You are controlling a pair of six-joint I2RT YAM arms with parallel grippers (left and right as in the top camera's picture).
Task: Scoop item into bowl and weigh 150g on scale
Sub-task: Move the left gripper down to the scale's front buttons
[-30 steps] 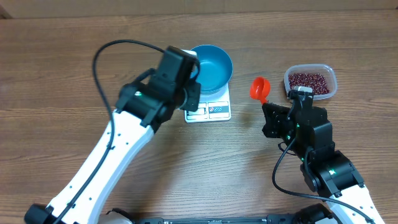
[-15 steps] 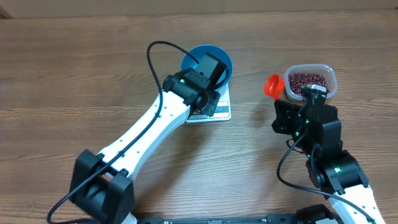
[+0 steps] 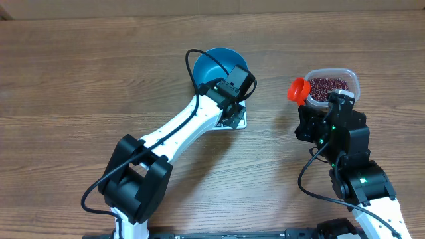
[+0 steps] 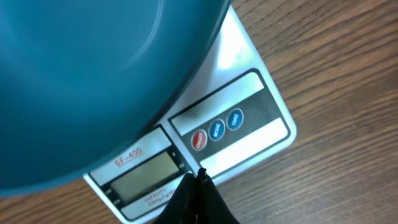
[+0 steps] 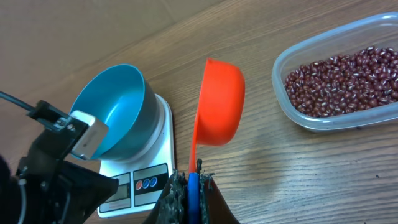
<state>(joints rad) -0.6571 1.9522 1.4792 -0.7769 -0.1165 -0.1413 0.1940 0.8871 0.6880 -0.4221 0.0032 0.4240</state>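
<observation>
Note the left gripper (image 4: pixel 198 182) pressed fully together, pinching nothing, tips poised at the front edge of the scale (image 4: pixel 249 134), beside the display (image 4: pixel 140 177) and close to the row of three round buttons (image 4: pixel 216 130). Compare with a second earlier: then parked over the left side of the scale, now swung across and lowered to the control panel. Read this as preparation for a button press, probably power-on or tare; contact with the panel not confirmable from either view. Locate the bowl (image 3: pixel 211 65) seated on the scale platform, with no beans (image 5: pixel 342 78) inside. Note the right gripper (image 5: pixel 191 182) clamped on the handle of the orange scoop (image 5: pixel 219 102), cup empty and tipped on edge. Compare again: formerly over the table (image 3: pixel 80 99) between the scale and the clear tub (image 5: pixel 323 119), now carried to just beside that tub's left rim, near the beans but not yet among them. Treat the task as at its start: zeroing first, first scoop next. Check the display for digits before loading; none legible at present.
</observation>
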